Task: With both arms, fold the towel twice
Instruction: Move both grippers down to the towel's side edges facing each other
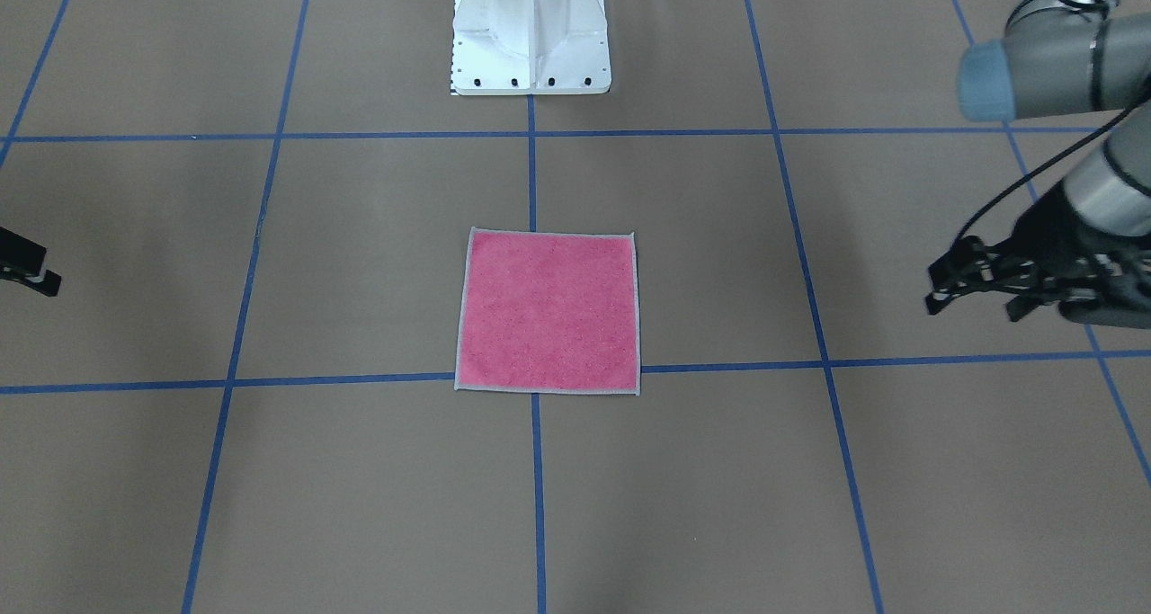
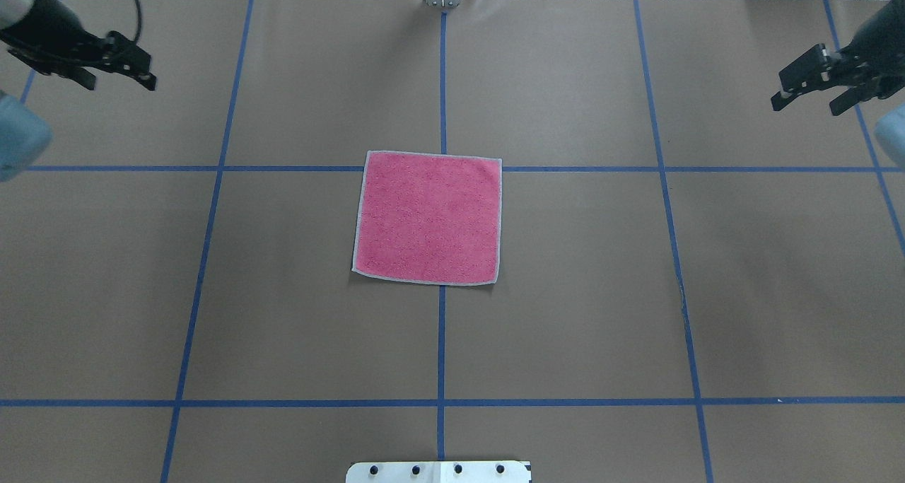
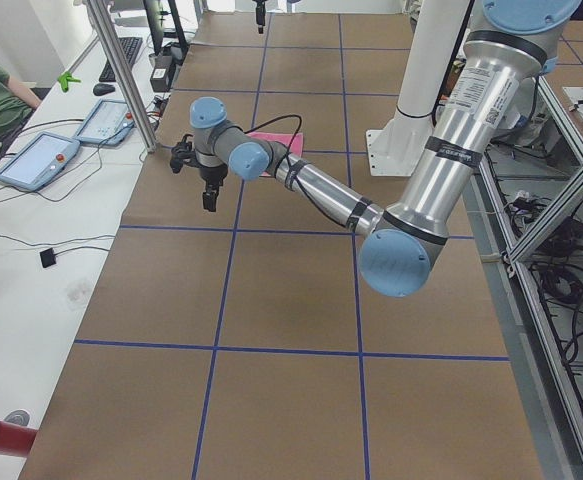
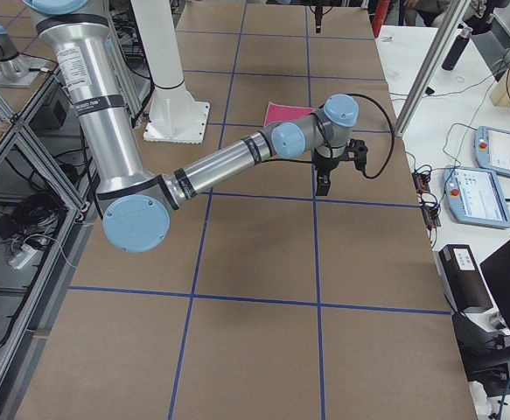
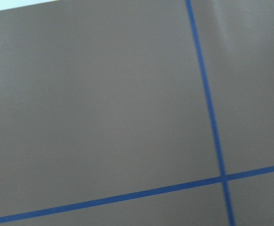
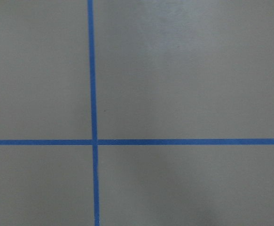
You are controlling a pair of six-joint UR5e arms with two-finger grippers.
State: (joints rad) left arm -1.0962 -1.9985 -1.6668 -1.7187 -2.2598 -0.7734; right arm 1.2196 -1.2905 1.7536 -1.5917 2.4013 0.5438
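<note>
The small square pink terry towel [image 2: 428, 218] with light grey stitched edging lies flat and unfolded, pink face up, all four corners spread. No dark face shows. Under the towel the brown paper-covered table [image 2: 565, 327] is marked with blue tape lines [image 2: 442, 341]. One runs along the towel's far edge and another passes beneath its middle, and the towel sits a little skewed to them. The white bolted pedestal [image 1: 530, 30] stands on the robot's side of the towel, apart from it.

Well out to the towel's left, and beyond its far edge, the black two-finger left gripper [image 2: 117, 69] hangs above the table with its fingers spread and nothing between them. The black two-finger right gripper [image 2: 812, 90] mirrors it well out to the towel's right, also spread and empty. Both wrist cameras show only bare paper and tape, so neither gripper is over the towel.

We judge that no fold has been made, and the step in hand is the approach for the first one. The next move calls for both grippers to travel inward to two neighbouring corners of the towel. They should come down with the fingers astride the stitched edging and pinch only the cloth. Since the cloth lies thin against the paper, we expect a low, slightly angled entry will be needed to get a finger under each corner. Both corners would then have to rise together so the fold lands square.
</note>
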